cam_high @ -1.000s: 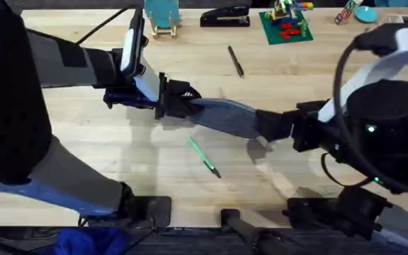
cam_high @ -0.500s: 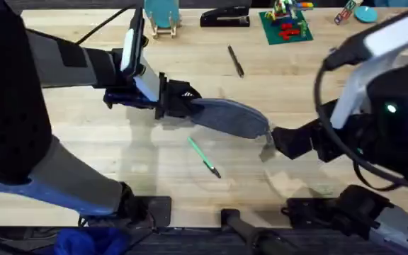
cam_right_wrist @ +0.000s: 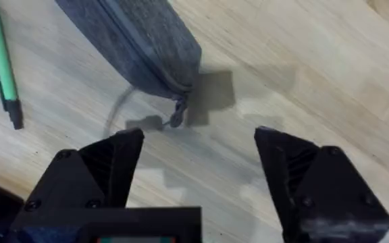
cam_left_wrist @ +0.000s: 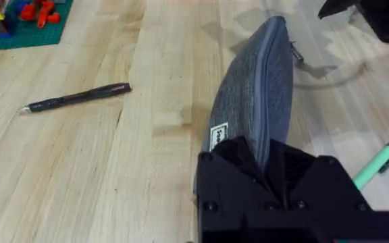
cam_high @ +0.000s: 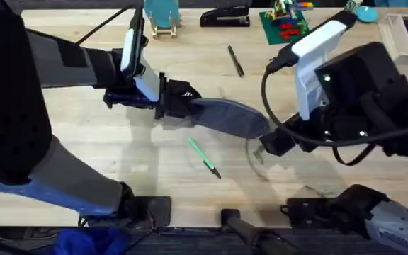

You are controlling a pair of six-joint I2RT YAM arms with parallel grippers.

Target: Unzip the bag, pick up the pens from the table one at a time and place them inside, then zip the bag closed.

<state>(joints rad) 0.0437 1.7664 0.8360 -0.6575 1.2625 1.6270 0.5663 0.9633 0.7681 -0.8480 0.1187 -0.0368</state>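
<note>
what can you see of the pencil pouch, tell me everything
The bag is a long blue-grey fabric pouch with a small white label by the held end. Its zipper runs along the top and looks closed, the pull tab hanging at the far end. The left gripper clamps one end, holding it raised above the table. The right gripper is open, apart from it.

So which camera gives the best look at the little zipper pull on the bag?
The right wrist view: the pull hangs off the bag end, close up. The left wrist view shows it small and distant; overhead it is too small to make out.
</note>
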